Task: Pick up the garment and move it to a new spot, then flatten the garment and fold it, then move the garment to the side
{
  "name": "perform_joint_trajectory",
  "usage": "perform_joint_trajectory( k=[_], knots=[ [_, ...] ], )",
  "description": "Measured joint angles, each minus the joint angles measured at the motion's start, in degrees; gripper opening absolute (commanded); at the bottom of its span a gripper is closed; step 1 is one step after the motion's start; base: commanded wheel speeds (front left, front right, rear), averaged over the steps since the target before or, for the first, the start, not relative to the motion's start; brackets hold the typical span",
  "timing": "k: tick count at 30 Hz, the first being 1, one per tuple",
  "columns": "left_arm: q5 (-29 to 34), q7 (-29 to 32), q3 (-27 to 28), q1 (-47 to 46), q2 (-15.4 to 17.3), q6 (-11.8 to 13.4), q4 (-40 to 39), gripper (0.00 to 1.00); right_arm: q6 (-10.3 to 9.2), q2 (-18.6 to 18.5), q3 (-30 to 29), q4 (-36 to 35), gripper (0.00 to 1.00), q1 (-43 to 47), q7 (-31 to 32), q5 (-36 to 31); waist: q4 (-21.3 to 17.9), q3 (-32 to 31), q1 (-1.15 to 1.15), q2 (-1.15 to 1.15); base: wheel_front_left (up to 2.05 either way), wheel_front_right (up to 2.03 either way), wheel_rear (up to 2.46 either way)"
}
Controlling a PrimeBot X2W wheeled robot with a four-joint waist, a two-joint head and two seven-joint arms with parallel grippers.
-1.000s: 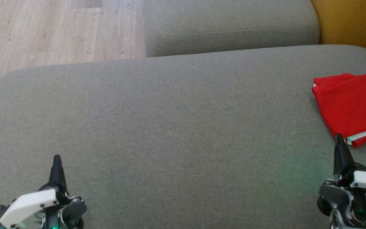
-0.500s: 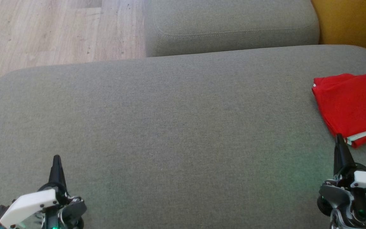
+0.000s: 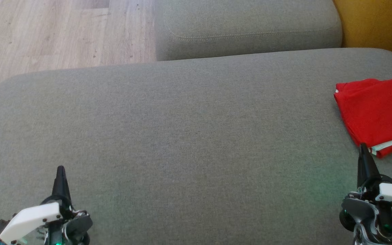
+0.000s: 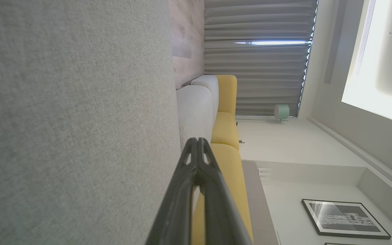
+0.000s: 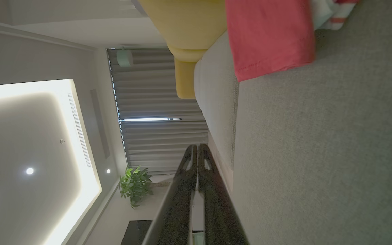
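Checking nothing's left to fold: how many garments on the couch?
1: a red garment, folded, at the right edge of the couch; more may lie beyond the frame.

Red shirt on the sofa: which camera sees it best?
The head view: the red shirt lies folded at the grey cushion's right end, dark lettering visible, though cropped by the frame. The right wrist view catches a plain red corner.

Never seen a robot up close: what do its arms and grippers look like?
The left gripper and right gripper each have two long black fingers tapering to a point, slotted near the tips. Behind them: dark round housings, white angular covers with small screws, green lights.
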Motion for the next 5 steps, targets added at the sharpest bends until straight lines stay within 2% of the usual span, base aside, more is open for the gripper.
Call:
perform_joint_trajectory(
  k=[5],
  knots=[
    [0.0,0.18,0.05,0.0,-0.03,0.0,0.0,0.0,0.0,0.02,-0.08,0.01,0.0,0.0,0.0,0.0,0.0,0.0,0.0,0.0,0.0,0.0,0.0]
  ],
)
